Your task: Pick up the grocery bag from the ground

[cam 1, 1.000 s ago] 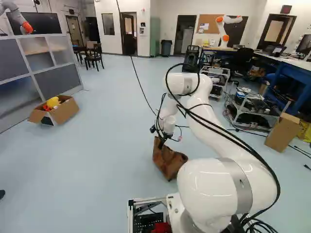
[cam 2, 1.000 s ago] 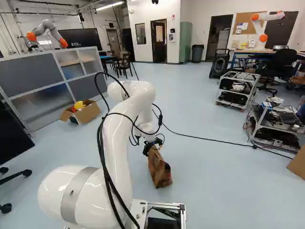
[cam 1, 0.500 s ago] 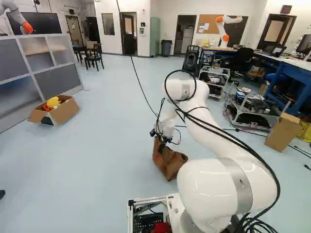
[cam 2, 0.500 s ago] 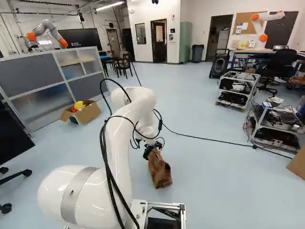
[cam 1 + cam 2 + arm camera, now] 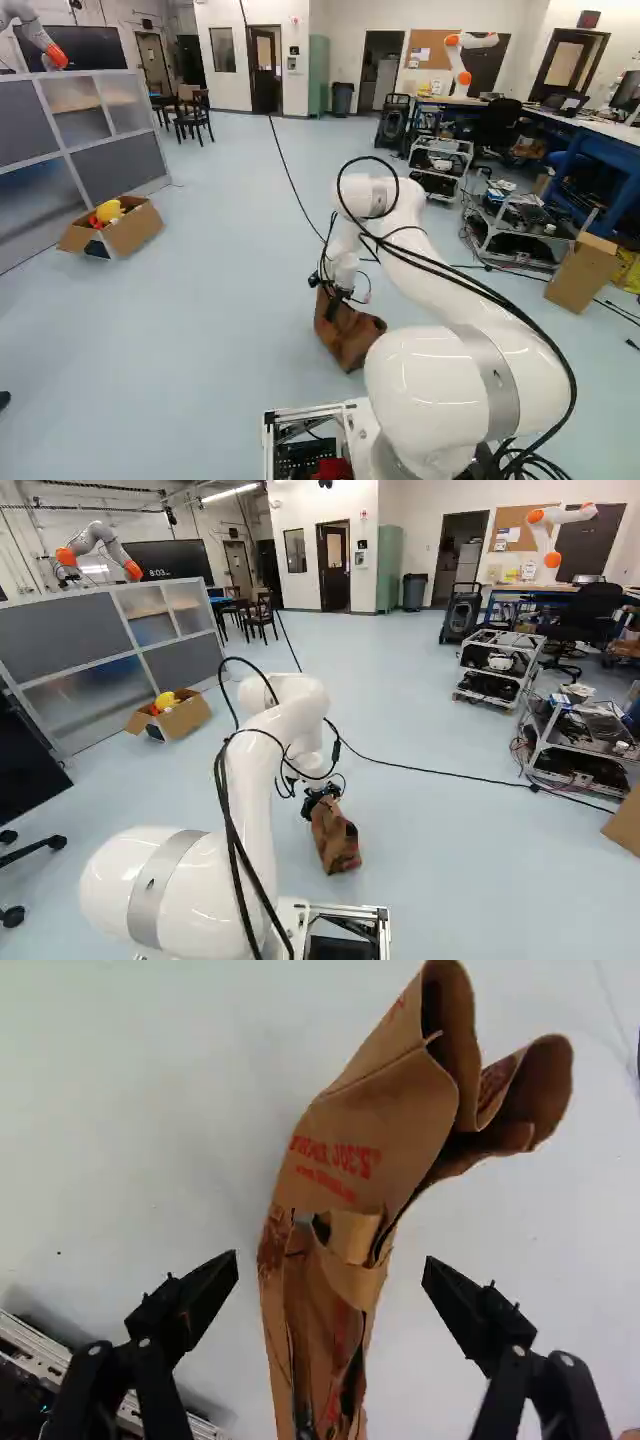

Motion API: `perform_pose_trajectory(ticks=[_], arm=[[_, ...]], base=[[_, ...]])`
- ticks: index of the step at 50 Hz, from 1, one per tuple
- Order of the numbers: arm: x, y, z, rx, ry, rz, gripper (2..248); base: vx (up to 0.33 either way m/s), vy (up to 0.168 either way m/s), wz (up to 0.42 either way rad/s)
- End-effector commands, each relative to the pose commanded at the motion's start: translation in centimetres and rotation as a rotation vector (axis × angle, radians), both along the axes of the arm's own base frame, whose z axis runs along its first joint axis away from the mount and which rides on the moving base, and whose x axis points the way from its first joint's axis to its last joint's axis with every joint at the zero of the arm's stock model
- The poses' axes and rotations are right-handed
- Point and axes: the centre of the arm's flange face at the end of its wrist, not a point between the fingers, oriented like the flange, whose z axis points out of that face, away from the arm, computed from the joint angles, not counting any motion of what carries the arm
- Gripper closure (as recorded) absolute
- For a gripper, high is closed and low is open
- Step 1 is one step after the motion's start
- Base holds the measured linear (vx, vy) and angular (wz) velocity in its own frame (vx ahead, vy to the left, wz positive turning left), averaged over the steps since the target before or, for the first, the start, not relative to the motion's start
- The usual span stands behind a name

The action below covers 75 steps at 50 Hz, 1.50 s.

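Observation:
The brown paper grocery bag (image 5: 347,335) stands on the floor ahead of the base, its top crumpled. At its upper end, in the left base view, is my gripper (image 5: 336,304). In the wrist view the bag (image 5: 340,1160) runs lengthwise between the two fingers of my gripper (image 5: 331,1268); they stand wide apart with a gap on either side of the paper. Folded handles show near the middle of the bag's top. The bag's lower part is hidden from the wrist view.
An open cardboard box (image 5: 130,228) with toys lies by the grey partition (image 5: 115,160). Metal carts (image 5: 497,668) and another cardboard box (image 5: 582,272) stand at the right. A black cable (image 5: 430,768) crosses the floor. Other robots are at the back.
My arm has lowered and the gripper has come down around the bag's top. The fingers are still apart. Neither the base nor the bag has visibly moved.

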Motion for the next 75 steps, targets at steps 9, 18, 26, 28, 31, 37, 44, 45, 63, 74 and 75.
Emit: perform_pose_trajectory(ticks=[9,18,26,28,31,37,44,45,63,74,75], arm=[[0.0,0.0,-1.4,0.000,0.002,0.000,3],[0.0,0.0,-2.6,0.000,0.004,0.000,3],[0.0,0.0,-3.0,0.000,0.004,0.000,50],[0.0,0.0,-3.0,0.000,0.004,0.000,50],[0.0,0.0,-3.0,0.000,0.004,0.000,89],[0.0,0.0,-3.0,0.000,0.005,0.000,128],[-0.2,0.0,-3.0,0.000,0.007,0.000,167],[-0.2,0.0,-3.0,0.000,0.008,0.000,167],[-1.2,0.0,-1.1,0.001,0.025,-0.002,228],[-2.7,-0.1,0.5,0.003,0.049,-0.003,228],[-2.9,-0.1,0.7,0.003,0.052,-0.004,228]], base=[[0.000,0.000,0.000],[0.000,0.000,0.000],[0.000,0.000,0.000],[0.000,0.000,0.000],[0.000,0.000,0.000],[0.000,0.000,0.000],[0.000,0.000,0.000],[0.000,0.000,0.000],[0.000,0.000,0.000],[0.000,0.000,0.000],[0.000,0.000,0.000]])
